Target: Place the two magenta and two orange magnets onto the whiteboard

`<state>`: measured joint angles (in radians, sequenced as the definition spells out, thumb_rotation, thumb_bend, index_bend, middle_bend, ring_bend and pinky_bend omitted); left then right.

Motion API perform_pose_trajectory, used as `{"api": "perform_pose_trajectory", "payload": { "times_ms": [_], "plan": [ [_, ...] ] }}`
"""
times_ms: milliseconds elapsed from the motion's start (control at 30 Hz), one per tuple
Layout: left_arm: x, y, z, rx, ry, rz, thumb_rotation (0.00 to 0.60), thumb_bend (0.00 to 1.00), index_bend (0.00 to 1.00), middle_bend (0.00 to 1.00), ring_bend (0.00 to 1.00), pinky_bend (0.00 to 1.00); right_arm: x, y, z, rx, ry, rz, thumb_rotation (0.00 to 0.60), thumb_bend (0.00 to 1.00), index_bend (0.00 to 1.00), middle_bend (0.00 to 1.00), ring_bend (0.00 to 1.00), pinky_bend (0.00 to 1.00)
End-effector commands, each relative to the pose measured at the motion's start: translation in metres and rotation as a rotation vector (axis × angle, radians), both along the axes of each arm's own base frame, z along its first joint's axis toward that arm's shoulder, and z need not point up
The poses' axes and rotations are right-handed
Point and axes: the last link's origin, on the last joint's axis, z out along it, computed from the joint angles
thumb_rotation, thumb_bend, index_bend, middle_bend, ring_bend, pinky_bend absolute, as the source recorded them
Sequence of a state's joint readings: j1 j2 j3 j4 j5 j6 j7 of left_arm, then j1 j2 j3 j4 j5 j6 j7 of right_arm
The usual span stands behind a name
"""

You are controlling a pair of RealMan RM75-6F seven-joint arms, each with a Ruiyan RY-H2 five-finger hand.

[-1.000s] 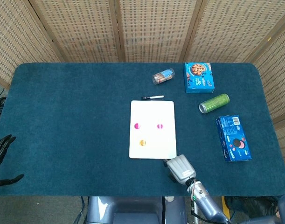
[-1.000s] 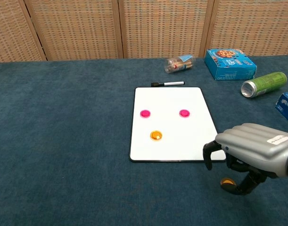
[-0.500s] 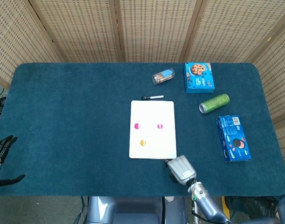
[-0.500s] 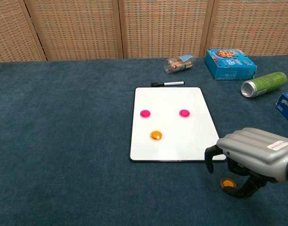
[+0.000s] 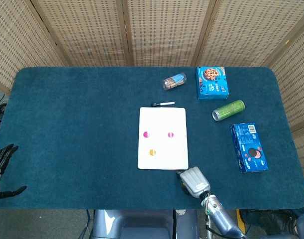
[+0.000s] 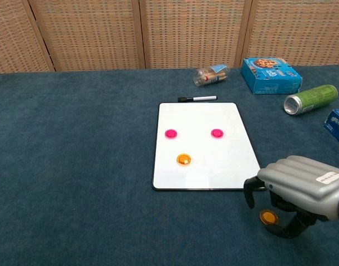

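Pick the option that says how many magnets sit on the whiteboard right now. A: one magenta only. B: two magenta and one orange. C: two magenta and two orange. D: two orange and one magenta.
B: the whiteboard carries two magenta magnets and one orange magnet; the second orange magnet is off the board, under the right hand.

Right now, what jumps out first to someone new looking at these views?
The whiteboard mid-table carries two magenta magnets and one orange magnet. The second orange magnet sits off the board on the cloth, under the right hand. The left hand idles at the far left edge.
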<state>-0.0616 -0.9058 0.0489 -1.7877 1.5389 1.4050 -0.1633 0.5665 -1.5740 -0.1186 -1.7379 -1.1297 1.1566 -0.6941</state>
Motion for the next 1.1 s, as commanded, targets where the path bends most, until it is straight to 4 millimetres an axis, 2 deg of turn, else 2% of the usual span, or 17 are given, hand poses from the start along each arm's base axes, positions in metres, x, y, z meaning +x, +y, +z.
{"api": "perform_pose_trajectory", "payload": {
  "times_ms": [33, 900, 1100],
  "plan": [
    [0.000, 0.000, 0.000, -0.001, 0.001, 0.000, 0.600, 0.02, 0.00, 0.00, 0.00, 0.00, -0.002, 0.001, 0.000, 0.000, 0.004, -0.001, 0.600, 0.36, 0.40, 0.99, 1.00, 1.00],
    [0.000, 0.000, -0.002, -0.004, 0.006, 0.002, 0.600, 0.02, 0.00, 0.00, 0.00, 0.00, -0.015, -0.002, -0.002, 0.003, 0.022, -0.023, 0.600, 0.36, 0.40, 0.99, 1.00, 1.00],
    [0.000, 0.000, -0.003, -0.004, 0.007, 0.003, 0.600, 0.02, 0.00, 0.00, 0.00, 0.00, -0.016, -0.002, -0.002, 0.004, 0.019, -0.025, 0.600, 0.36, 0.50, 0.99, 1.00, 1.00]
  ]
}}
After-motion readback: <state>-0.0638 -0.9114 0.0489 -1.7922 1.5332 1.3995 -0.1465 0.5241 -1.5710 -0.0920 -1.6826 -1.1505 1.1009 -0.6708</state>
